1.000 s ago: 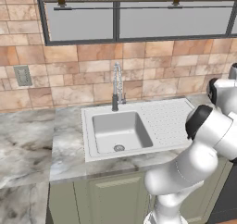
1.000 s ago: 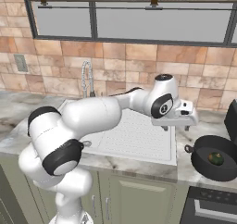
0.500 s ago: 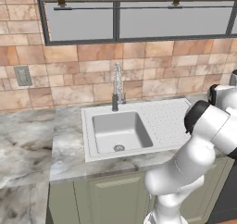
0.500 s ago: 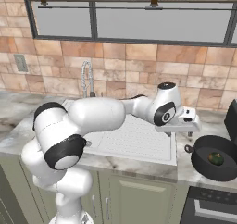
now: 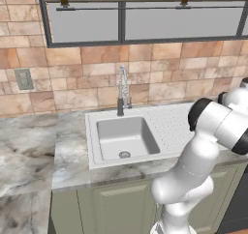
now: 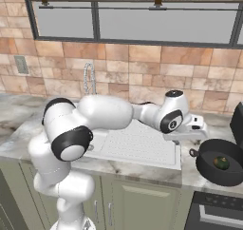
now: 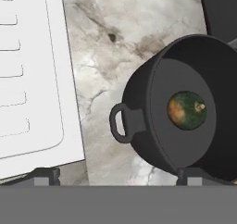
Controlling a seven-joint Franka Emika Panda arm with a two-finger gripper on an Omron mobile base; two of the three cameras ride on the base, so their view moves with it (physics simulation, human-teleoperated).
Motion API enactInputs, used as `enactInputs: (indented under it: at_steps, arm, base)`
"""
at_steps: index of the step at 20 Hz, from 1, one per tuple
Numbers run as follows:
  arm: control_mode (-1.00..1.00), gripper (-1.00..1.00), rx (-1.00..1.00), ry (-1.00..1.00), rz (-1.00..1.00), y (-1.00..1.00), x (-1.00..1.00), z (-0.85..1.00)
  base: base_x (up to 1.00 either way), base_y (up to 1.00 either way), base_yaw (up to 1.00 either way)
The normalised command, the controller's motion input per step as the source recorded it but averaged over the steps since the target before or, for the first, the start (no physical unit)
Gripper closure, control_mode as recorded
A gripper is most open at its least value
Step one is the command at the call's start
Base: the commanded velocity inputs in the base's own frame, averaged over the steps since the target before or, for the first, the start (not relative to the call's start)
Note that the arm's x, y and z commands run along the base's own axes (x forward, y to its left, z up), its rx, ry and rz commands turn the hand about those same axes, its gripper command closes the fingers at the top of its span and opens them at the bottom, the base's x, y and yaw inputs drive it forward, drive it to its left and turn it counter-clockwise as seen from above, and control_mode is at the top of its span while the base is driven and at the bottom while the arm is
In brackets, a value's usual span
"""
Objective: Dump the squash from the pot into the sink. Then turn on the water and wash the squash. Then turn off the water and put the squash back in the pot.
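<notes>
A brick-tile wall (image 5: pixel 145 64) is running behind the marble counter (image 5: pixel 29 146), a wide window (image 6: pixel 161 24) sitting above. Pale green cabinet doors (image 5: pixel 116 206) are standing below the countertop.

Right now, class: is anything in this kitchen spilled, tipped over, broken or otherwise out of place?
Nothing stands out. The pot sits upright on the marble counter beside the sink's drainboard, with the squash resting whole inside it. The sink looks dry, no water runs from the faucet, and the open gripper hangs near the pot.
</notes>
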Motion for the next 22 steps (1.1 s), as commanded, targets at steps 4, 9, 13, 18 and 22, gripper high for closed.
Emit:
enactInputs:
  at_steps: [4, 9, 13, 18, 22]
  arm:
    - [-1.0, -1.0, 0.0, 0.05, 0.0, -0.23, 0.1, -0.13]
    - [-1.0, -1.0, 0.0, 0.07, 0.0, -0.16, 0.15, -0.15]
    - [-1.0, -1.0, 0.0, 0.08, 0.0, -0.15, 0.18, -0.14]
    - [-1.0, -1.0, 0.0, 0.05, 0.0, -0.14, 0.19, -0.15]
    - [-1.0, -1.0, 0.0, 0.01, 0.0, -0.08, 0.06, -0.2]
  base:
    - [0.0, 0.0, 0.0]
    - [0.0, 0.0, 0.0]
    - [0.0, 0.0, 0.0]
    - [0.0, 0.0, 0.0]
    - [0.0, 0.0, 0.0]
